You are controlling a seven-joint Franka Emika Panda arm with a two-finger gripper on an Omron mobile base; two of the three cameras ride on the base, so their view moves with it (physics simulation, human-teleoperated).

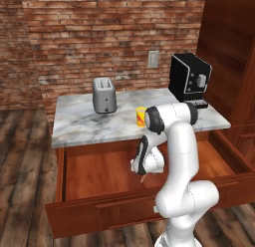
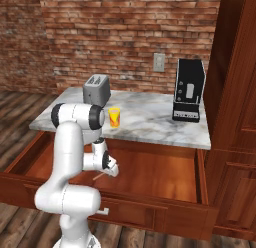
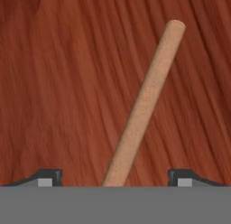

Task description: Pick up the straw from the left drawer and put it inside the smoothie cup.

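Brick wall [image 1: 99,32] backs a marble worktop [image 1: 79,124] in the left base view; wooden floorboards [image 1: 22,156] lie to the left.
- Worktop items: grey toaster [image 1: 104,95] left of centre; black coffee machine [image 1: 188,77] at the right rear; yellow smoothie cup [image 1: 141,116] near the front edge, partly behind the arm [image 1: 182,156].
- Left drawer [image 1: 99,176]: reddish-brown wood, pulled wide open below the worktop.
- End effector [image 1: 141,174]: lowered into the drawer, pointing down at its floor. A short pale tip of the straw [image 1: 144,179] shows just beneath it.

Right base view.
- Same worktop [image 2: 150,122], toaster [image 2: 96,89] at the left, coffee machine [image 2: 189,89] at the right, smoothie cup [image 2: 114,117] with red-orange mark between them at the front edge.
- Drawer [image 2: 165,177] open; tall wooden cabinet [image 2: 235,117] stands at the right.
- End effector [image 2: 113,171] low inside the drawer. Straw [image 2: 100,176] lies on the drawer floor beneath it, a thin pale line running leftward.

Hand view.
- Drawer floor [image 3: 67,83]: reddish wood grain, seen close.
- Straw [image 3: 146,101]: pale tan, lying flat on the floor, running diagonally from bottom centre to upper right.
- End effector [image 3: 116,177]: two dark fingertips [image 3: 48,177] set wide apart, one on each side of the straw, neither touching it; released, grasping nothing.
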